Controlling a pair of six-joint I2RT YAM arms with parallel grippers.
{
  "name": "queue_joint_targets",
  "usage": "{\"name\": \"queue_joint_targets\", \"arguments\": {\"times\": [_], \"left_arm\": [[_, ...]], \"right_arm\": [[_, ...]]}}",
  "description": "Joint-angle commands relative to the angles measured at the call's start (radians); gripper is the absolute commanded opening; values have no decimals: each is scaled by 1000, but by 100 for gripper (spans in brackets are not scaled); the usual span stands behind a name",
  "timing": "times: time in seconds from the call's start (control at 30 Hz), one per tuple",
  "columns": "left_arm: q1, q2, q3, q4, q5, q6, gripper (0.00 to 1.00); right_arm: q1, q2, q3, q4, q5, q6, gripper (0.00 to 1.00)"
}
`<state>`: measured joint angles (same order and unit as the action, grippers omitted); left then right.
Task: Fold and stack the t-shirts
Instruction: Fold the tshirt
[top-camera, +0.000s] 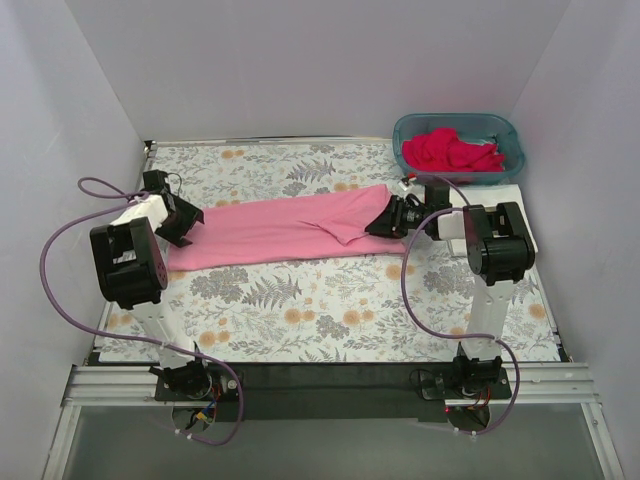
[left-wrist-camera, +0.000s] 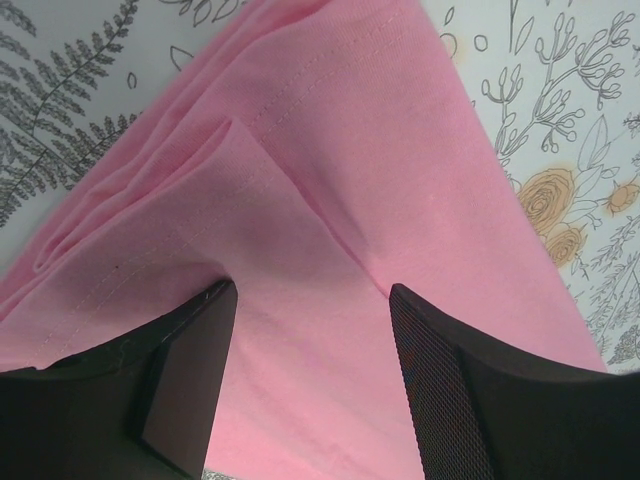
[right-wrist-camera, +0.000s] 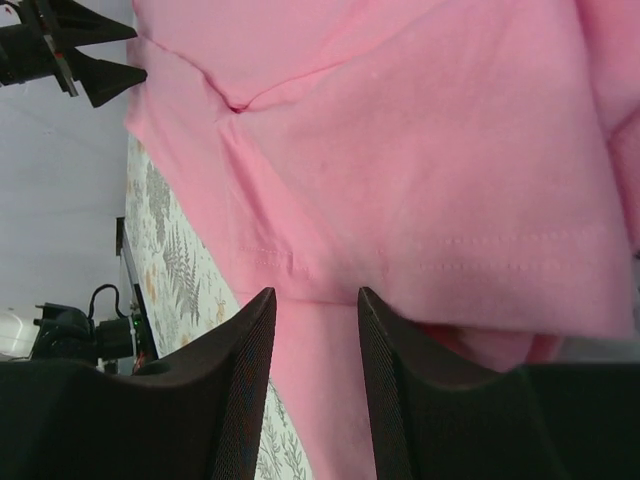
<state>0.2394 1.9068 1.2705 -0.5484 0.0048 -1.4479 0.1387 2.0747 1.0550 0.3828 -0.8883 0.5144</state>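
The grey-and-orange floral cloth (top-camera: 300, 310) covers the table. Across its far middle the light pink t-shirt (top-camera: 280, 228) lies in a long band from left to right, with a fold ridge near its right end. The left arm (top-camera: 128, 262) bends at a raised elbow and turns inward to the band's left end, and the right arm (top-camera: 495, 242) mirrors it. At far right, the teal basket (top-camera: 512, 140) holds the deep pink-red t-shirts (top-camera: 450, 152). The left gripper (top-camera: 188, 225) stands wide over the shirt, nothing pinched. The right gripper (top-camera: 385, 220) shows a narrow gap with pink cloth in it; whether it pinches, I cannot tell.
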Motion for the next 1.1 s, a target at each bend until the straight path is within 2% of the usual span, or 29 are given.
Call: {"name": "queue_joint_targets", "arguments": {"times": [0.0, 0.2, 0.43, 0.77, 0.9, 1.07], "left_arm": [[15, -34, -48, -82, -100, 23, 59], [14, -130, -54, -114, -92, 32, 60], [14, -265, -158, -94, -118, 31, 60], [41, -250, -298, -68, -215, -26, 59], [64, -282, -289, -107, -241, -34, 59], [38, -347, -231, -128, -215, 0, 65]], "right_arm": [[-11, -80, -50, 5, 72, -28, 40], [-8, -244, -125, 2, 42, 6, 40], [-11, -278, -263, 1, 29, 4, 40], [-94, -298, -317, -16, 239, -25, 39], [-91, -363, -280, -126, 290, -60, 39], [-53, -448, -211, -303, 386, -112, 39]]}}
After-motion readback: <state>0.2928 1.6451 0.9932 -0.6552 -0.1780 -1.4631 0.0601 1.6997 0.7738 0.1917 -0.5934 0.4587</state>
